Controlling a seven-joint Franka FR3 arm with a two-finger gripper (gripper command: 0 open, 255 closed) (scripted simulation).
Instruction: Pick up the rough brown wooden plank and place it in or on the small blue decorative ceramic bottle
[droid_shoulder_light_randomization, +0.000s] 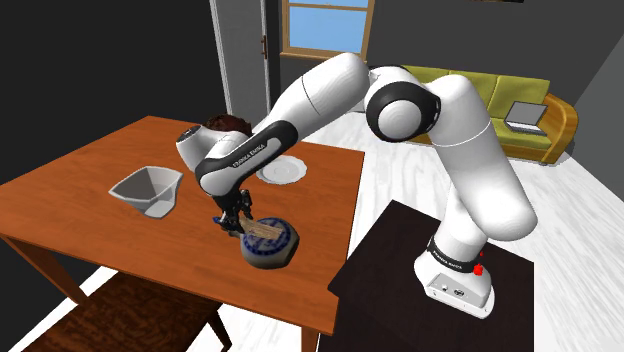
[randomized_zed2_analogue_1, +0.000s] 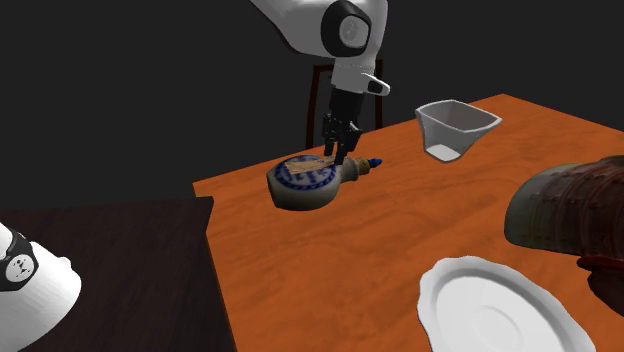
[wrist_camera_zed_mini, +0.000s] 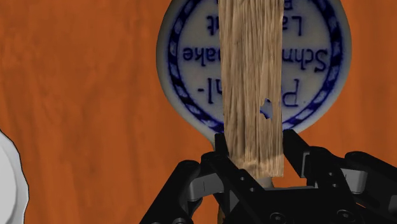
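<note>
The bottle (droid_shoulder_light_randomization: 268, 245) is a flat round white flask with a blue ring and blue lettering. It lies on its side near the table's front edge and shows face-up in the wrist view (wrist_camera_zed_mini: 184, 57). Its blue cap points away from the stand (randomized_zed2_analogue_1: 375, 162). A rough light-brown plank (wrist_camera_zed_mini: 251, 76) lies across the flask's face (droid_shoulder_light_randomization: 262, 230). My gripper (wrist_camera_zed_mini: 254, 149) clasps the plank's near end, one black finger against each long edge. It hangs just over the flask's neck end (randomized_zed2_analogue_1: 340, 158) (droid_shoulder_light_randomization: 235, 222).
A white angular bowl (droid_shoulder_light_randomization: 147, 188) (randomized_zed2_analogue_1: 455, 128) stands farther out on the wooden table (droid_shoulder_light_randomization: 80, 190). A white plate (droid_shoulder_light_randomization: 281, 170) (randomized_zed2_analogue_1: 495, 310) and a dark brown object (droid_shoulder_light_randomization: 225, 125) (randomized_zed2_analogue_1: 570, 205) sit toward the back. A chair (droid_shoulder_light_randomization: 130, 315) stands by the front edge.
</note>
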